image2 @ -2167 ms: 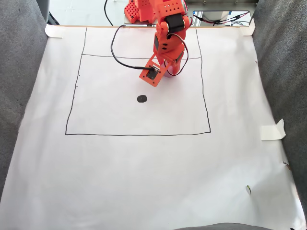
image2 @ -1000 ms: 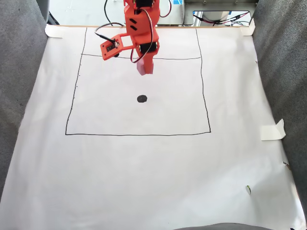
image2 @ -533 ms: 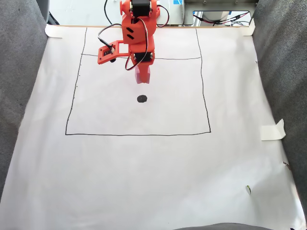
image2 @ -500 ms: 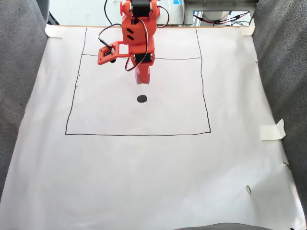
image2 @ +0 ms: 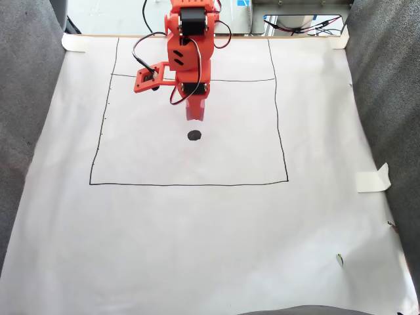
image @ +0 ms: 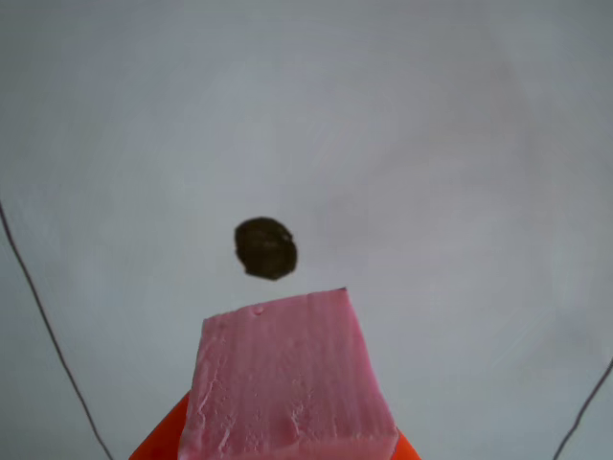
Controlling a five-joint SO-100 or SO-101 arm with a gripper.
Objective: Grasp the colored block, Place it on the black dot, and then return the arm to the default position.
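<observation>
A pink foam cube, the colored block (image: 287, 379), fills the bottom middle of the other view, held between orange fingers (image: 158, 443) whose edges peek out beside it. The black dot (image: 265, 248) lies on white paper just beyond the block's far edge. In the fixed view the orange arm (image2: 187, 46) reaches down from the table's far edge. Its gripper (image2: 195, 113) is shut on the pink block (image2: 195, 110), which hangs slightly above and behind the black dot (image2: 194, 135).
White paper (image2: 197, 230) covers the table, with a thin black drawn rectangle (image2: 190, 184) around the dot. Grey fabric walls (image2: 387, 85) flank both sides. Tape pieces (image2: 373, 178) hold the paper's edges. Cables and equipment sit at the far edge.
The arm has swung from the right, then risen and extended forward with the pink block, bringing it closer to the black dot.
</observation>
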